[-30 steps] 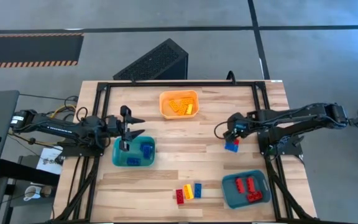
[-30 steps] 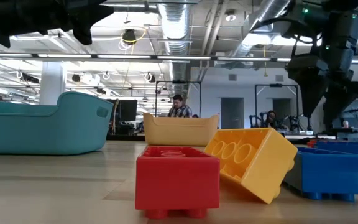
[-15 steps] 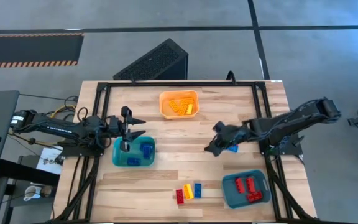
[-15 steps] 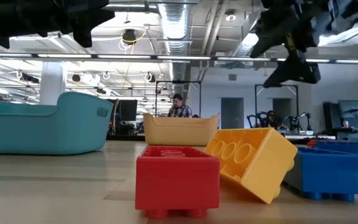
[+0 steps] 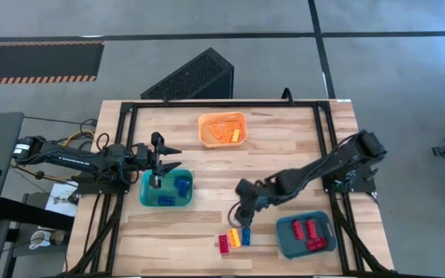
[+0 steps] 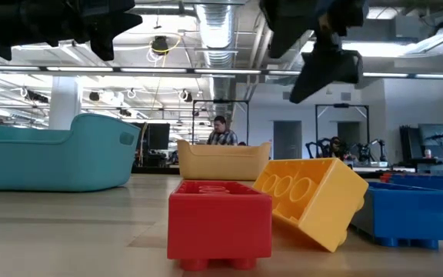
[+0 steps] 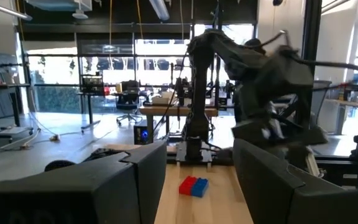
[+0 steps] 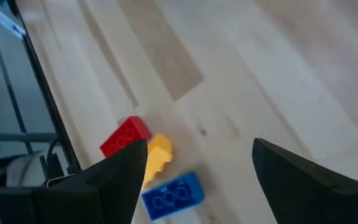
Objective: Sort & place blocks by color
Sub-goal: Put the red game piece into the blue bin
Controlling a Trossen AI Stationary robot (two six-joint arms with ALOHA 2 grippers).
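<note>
Three blocks lie in a row near the table's near edge: a red one, a yellow one and a blue one. In the low view the red block sits flat, the yellow block is tilted on one edge, and the blue block is beside it. My right gripper hangs open above them, and its wrist view shows all three blocks by its left finger. A joined red and blue block lies on the table farther right. My left gripper waits open above the left teal bin.
The left teal bin holds blue blocks. An orange bin near the far edge holds yellow blocks. A second teal bin at the near right holds red blocks. A black frame borders the table. Bare wood lies at the centre.
My right arm has stretched out, and its gripper has swept from the red and blue block at the table's right toward the left and near edge. It is now above the three-block row. The blocks have stayed in place.
</note>
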